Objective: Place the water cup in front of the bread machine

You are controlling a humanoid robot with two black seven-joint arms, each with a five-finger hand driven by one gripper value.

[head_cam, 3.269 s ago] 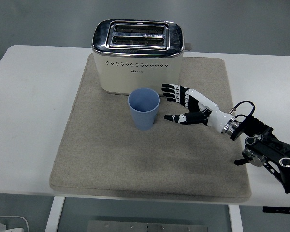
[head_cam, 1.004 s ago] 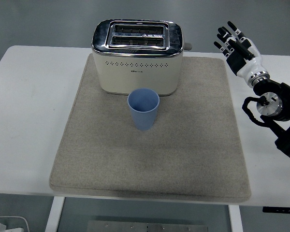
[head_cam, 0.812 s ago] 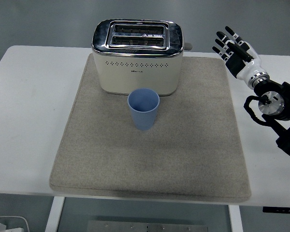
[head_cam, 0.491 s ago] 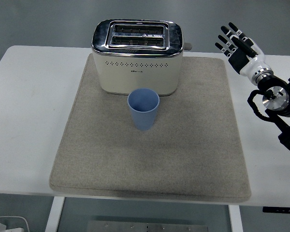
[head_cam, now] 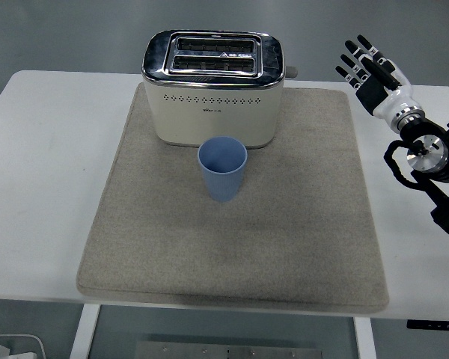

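- Nearest of all, in front of the bread machine: bare grey mat [head_cam: 232, 254] on the white table [head_cam: 52, 187], nothing on that stretch.
- Closer in, upright on the mat: blue water cup [head_cam: 222, 169], open mouth up, empty by the look of it, standing just before the cream front of the bread machine [head_cam: 213, 86] — very near, whether touching cannot be told.
- Judged from that: task as good as done, cup already where asked.
- Off to the right of the bread machine, beyond the mat's edge and raised over the table: right hand [head_cam: 372, 71], fingers [head_cam: 353, 58] spread and pointing up, holding nothing, well apart from the cup.
- No left arm anywhere in view.
- Risk one: a light, empty cup tipped or nudged sideways by any sweep of the right arm across the mat — cause, a low path past the bread machine's front.
- Risk two: cup pushed against the bread machine's wall by a needless second grasp, knocked over there.
- Risk three: soft mat under the base, so a small bump enough to rock it.
- Safest call, probably: hand kept high and clear.
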